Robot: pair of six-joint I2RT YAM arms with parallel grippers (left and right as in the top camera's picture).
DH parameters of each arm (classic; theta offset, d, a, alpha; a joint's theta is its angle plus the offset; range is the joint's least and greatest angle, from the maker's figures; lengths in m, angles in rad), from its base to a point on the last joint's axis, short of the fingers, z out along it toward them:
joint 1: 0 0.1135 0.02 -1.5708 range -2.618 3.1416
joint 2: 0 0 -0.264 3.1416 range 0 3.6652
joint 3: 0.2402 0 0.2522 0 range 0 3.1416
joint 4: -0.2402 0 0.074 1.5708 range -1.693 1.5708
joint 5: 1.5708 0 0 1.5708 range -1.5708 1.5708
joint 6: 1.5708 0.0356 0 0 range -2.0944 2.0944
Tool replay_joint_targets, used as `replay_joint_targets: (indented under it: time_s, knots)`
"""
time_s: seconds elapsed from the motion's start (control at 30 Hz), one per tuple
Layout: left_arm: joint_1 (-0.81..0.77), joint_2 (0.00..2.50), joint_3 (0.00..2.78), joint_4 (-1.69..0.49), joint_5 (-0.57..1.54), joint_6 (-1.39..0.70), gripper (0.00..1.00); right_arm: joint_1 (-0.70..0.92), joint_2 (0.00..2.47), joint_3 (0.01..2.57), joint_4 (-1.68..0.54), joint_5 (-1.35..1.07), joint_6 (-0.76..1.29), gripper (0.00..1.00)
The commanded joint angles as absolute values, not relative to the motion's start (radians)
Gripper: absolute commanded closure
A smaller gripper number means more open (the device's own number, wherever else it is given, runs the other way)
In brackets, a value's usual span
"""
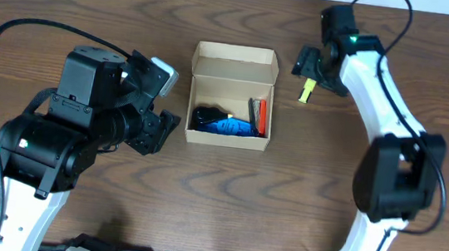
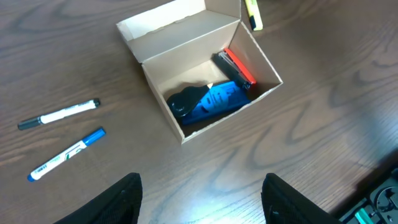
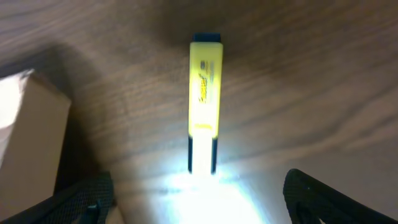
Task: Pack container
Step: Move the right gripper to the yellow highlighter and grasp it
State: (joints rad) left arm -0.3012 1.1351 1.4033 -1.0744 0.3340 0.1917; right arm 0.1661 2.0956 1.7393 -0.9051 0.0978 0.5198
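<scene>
Dark, matte fingers of the right claw (image 3: pixel 196 193) are spread wide and released. A flat-sided yellow plastic highlighter (image 3: pixel 204 87) is seen lying between and just ahead of them, untouched, on the wood-grained brown bench (image 3: pixel 311 74). The left claw (image 2: pixel 202 199) is likewise spread and empty. Ahead of it the rectangular tan cardboard container (image 2: pixel 186 59) is stood with its flap lid folded back. A glossy blue-and-black object (image 2: pixel 211 102) and a slim red-and-black item (image 2: pixel 236 65) are held inside. Two white cylindrical markers, one black-capped (image 2: pixel 59 115) and one blue-capped (image 2: pixel 67 154), are laid ahead and left of that claw.
</scene>
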Motion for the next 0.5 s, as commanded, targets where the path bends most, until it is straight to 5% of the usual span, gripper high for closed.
replay_joint_targets:
  time_s: [0.0, 0.47]
  knots:
    - [-0.295, 1.130, 1.409, -1.080, 0.345, 0.205, 0.37, 0.160, 2.180, 1.823, -0.921, 0.134, 0.518, 0.12]
    - [-0.295, 1.130, 1.409, -1.095, 0.345, 0.205, 0.34, 0.131, 2.353, 1.897, -0.930, 0.077, 0.519, 0.16]
